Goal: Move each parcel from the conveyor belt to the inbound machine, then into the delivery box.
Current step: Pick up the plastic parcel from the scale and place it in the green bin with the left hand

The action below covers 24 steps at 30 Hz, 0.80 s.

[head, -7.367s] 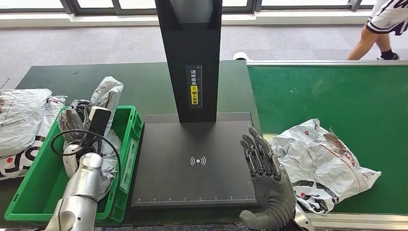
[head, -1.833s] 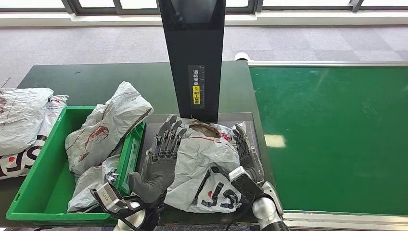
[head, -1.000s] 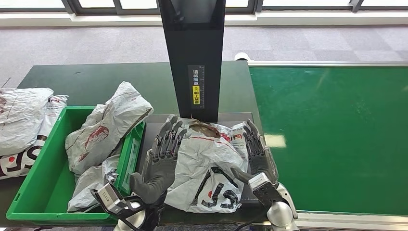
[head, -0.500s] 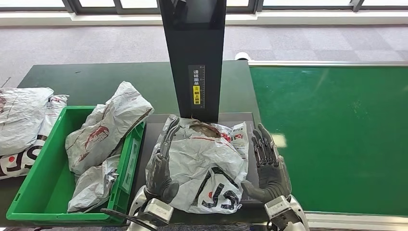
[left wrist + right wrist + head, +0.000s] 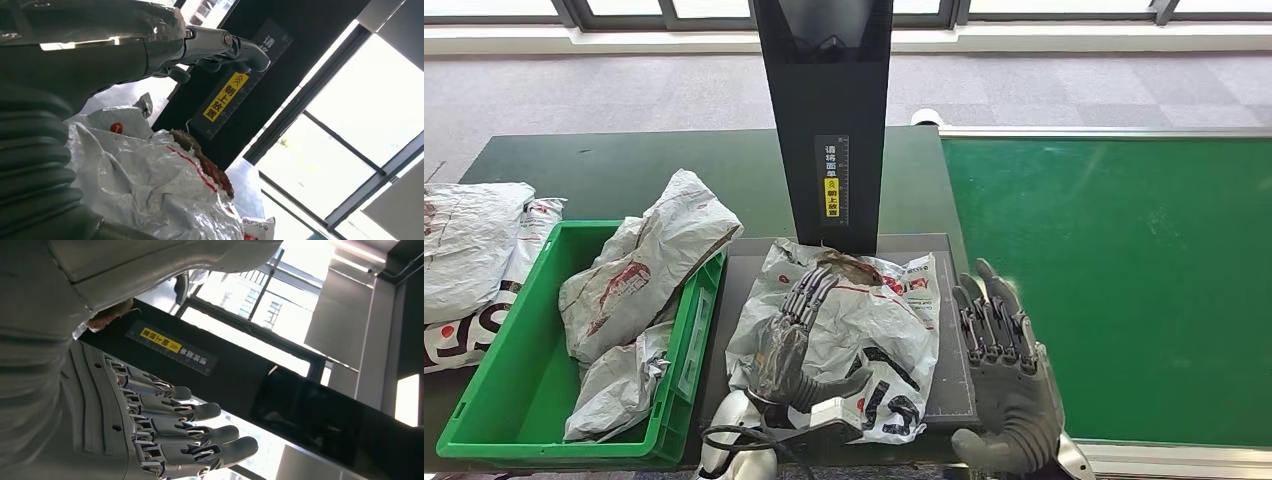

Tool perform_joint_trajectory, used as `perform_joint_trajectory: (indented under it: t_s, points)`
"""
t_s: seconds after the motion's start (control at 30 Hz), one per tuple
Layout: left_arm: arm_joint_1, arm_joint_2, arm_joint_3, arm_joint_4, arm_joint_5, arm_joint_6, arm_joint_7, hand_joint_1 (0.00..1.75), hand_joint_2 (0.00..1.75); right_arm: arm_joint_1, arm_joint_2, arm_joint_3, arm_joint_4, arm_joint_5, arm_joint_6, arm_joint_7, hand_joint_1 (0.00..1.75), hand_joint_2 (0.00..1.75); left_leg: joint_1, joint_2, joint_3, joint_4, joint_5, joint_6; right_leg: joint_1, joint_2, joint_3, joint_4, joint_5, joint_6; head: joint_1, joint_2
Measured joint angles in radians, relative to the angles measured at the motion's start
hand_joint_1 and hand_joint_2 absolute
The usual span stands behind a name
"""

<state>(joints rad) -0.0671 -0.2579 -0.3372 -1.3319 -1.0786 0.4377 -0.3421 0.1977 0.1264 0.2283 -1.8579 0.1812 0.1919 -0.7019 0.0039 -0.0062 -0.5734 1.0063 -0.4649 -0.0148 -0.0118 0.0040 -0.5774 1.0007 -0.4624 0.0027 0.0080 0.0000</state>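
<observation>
The conveyor belt filled the right side of the scene, its green surface bare. To its left lay the dark green desk, carrying the inbound machine, whose black column rose at the far edge of a flat black scanning plate. On the near left of the desk sat the green delivery box with crumpled grey parcels inside; more parcels lay on the desk just left of the box. A white crumpled parcel with red and black print rested on the scanning plate, in front of the column. The left hand lay on top of this parcel, fingers straight and open, not gripping it. The right hand stood just right of the parcel, at the plate's right edge, fingers straight and apart, holding nothing.
</observation>
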Motion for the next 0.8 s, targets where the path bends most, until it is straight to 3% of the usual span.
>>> perform_joint_trajectory:
  t_s: [0.53, 0.8]
  points:
    - [-0.009, -0.002, 0.0, 0.043, -0.011, -0.007, 0.013, 0.0, 1.75, 0.014, -0.011, 0.018, -0.04, 0.001, -0.009, 0.001, 0.0, 1.75, 0.0, 0.0, 0.0, 0.0, 0.0, 0.0, 0.0, 0.0, 0.0, 0.0, 0.0, 0.0, 0.0, 0.0]
    - [-0.021, -0.003, 0.0, 0.101, -0.071, -0.07, 0.057, 0.0, 1.75, 0.014, -0.022, 0.045, -0.058, 0.019, -0.028, 0.001, 0.0, 1.75, 0.0, 0.0, 0.0, 0.0, 0.0, 0.0, 0.0, 0.0, 0.0, 0.0, 0.0, 0.0, 0.0, 0.0]
